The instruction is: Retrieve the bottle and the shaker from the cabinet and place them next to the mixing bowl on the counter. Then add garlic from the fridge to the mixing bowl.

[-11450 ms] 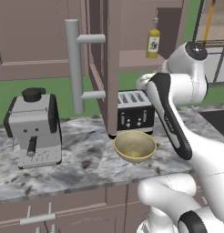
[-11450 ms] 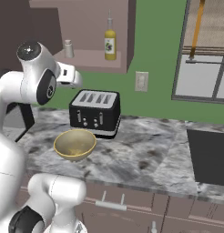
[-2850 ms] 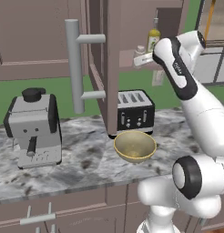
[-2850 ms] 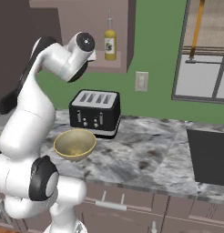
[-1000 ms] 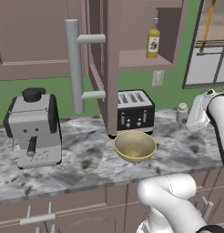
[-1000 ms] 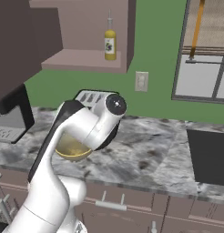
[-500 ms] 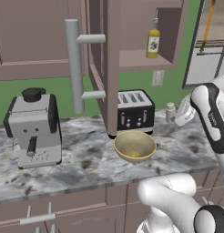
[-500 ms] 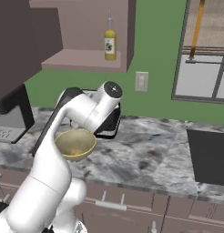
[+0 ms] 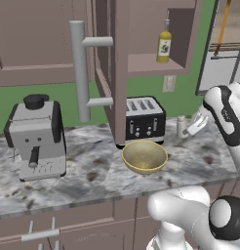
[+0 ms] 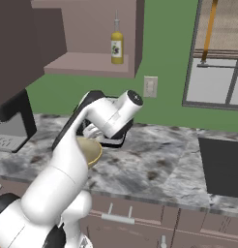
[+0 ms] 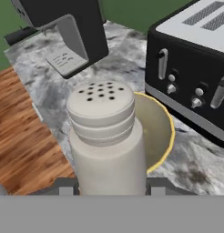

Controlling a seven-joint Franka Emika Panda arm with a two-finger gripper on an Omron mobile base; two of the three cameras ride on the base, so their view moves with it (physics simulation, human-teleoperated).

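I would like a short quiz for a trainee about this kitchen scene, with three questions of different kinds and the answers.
1. True or false: the bottle stands on the cabinet shelf.
2. What does the claw hold? A) the shaker B) the garlic C) a spoon
3. Fill in: the mixing bowl sits on the counter in front of the ____.

Key: 1. True. 2. A; the claw is shut on it. 3. toaster.
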